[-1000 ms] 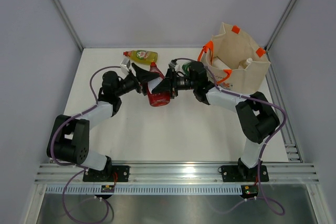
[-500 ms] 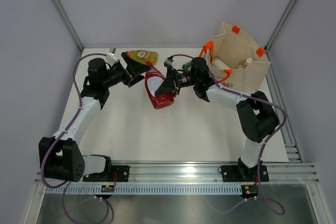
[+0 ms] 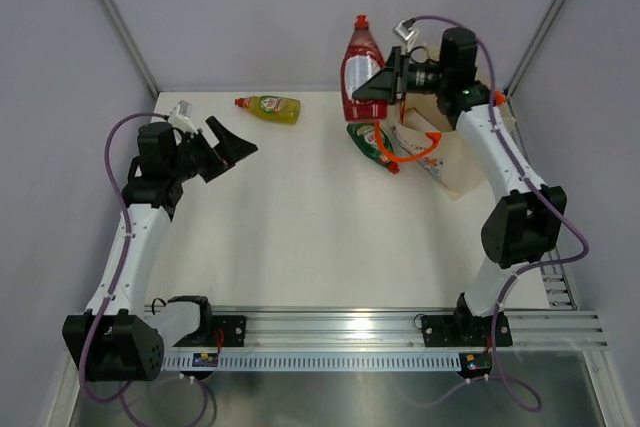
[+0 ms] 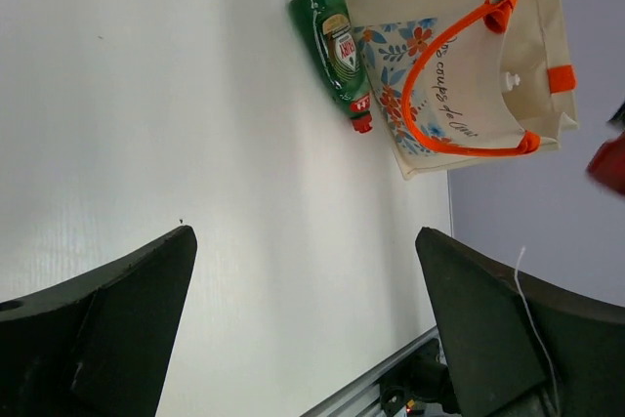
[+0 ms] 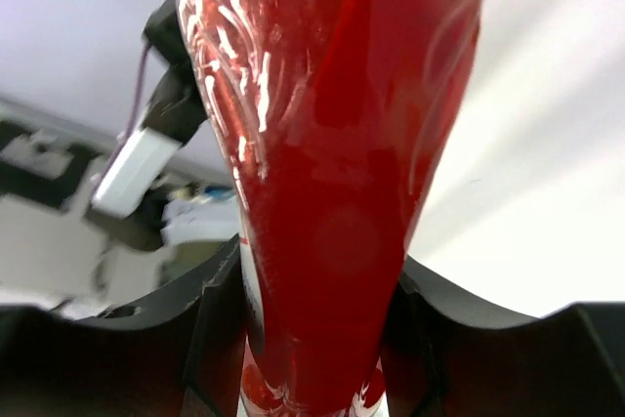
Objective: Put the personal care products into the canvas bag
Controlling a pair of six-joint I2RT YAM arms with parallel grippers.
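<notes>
1. Left gripper (image 3: pixel 228 147): jaws spread wide with nothing between them, held over the left side of the table (image 3: pixel 300 237).
2. Yellow bottle (image 3: pixel 270 107): lies on its side near the rear edge.
3. Red bottle (image 3: pixel 360 69): upright, cap up, clamped by the right gripper (image 3: pixel 385 82), high above the table.
4. Green bottle (image 3: pixel 370 142): lies flat, just beside the printed side of the canvas bag (image 3: pixel 455 162).

Red bottle (image 3: pixel 360 77), green bottle (image 4: pixel 332 41), orange-handled beige bag (image 4: pixel 459 95).
</notes>
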